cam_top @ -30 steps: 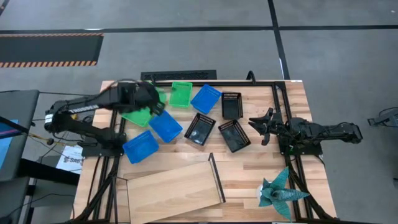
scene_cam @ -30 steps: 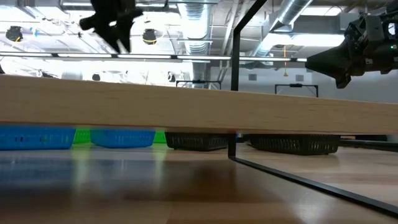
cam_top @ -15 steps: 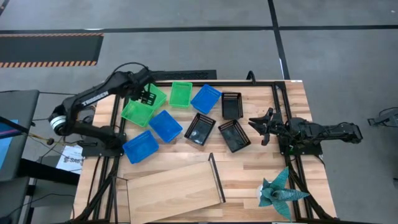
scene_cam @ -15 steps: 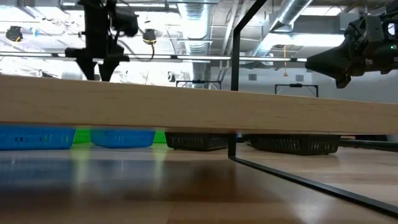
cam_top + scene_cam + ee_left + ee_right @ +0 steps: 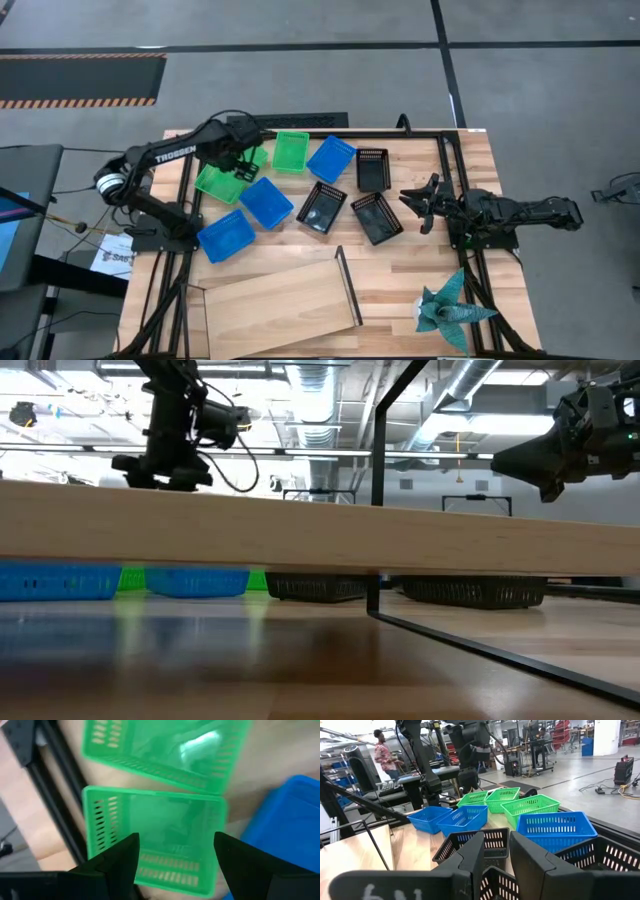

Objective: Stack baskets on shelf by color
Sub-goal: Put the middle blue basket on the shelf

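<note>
- Left gripper: upper left of the high view, fingers spread wide, straddling a green basket directly beneath
- Right gripper: right of centre, fingers narrowly parted, holding nothing, farther from the green baskets
- Shelf: lower centre, bare

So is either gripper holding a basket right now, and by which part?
No. The left gripper is open above a green basket, gripping nothing. The right gripper waits beside the black baskets, holding nothing.
</note>
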